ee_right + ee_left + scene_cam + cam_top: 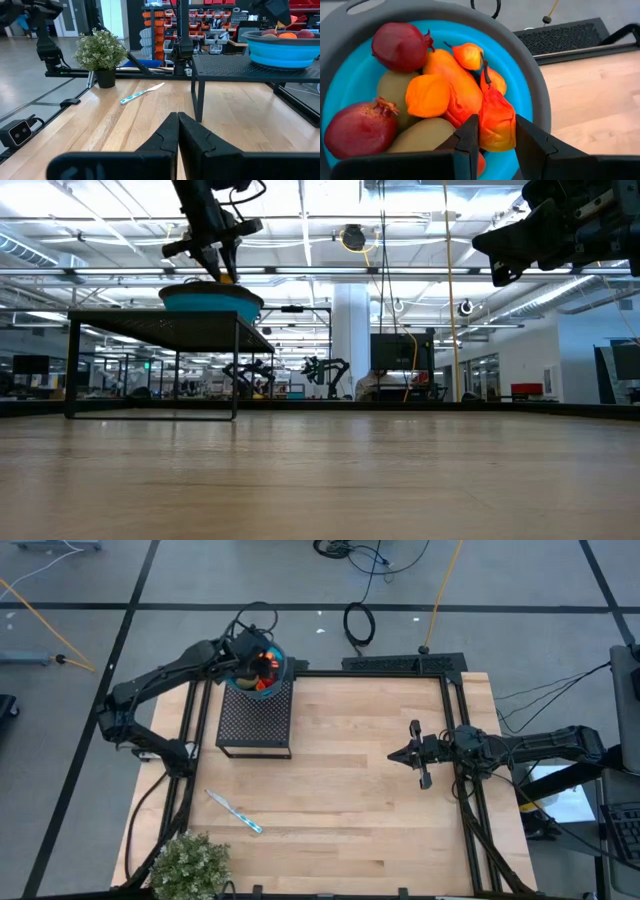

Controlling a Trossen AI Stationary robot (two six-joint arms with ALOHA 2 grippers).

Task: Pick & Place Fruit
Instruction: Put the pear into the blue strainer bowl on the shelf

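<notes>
A blue bowl with a grey rim (532,95) stands on a black mesh stand (255,720) at the table's far left. It holds fruit: two dark red rounds (400,45), olive-brown ovals (395,87) and orange pieces (427,95). My left gripper (496,125) hangs over the bowl (262,662), shut on a red-orange piece (496,117). My right gripper (400,755) is shut and holds nothing. It hovers level over the table's right half, pointing toward the left edge. My left gripper pinches the red-orange piece by its two sides (485,132) between its two fingers. The fingers (470,135) slant down into the bowl from above. The piece's stem end (485,70) points away from the gripper. Whether it still rests on the other fruit I cannot tell.
A thin blue-and-white stick (234,812) lies on the wood near the left front. A bushy green plant (190,865) stands at the front left corner. Black frame rails (452,740) run along the table's sides. Bare wood lies between the stand and my right gripper.
</notes>
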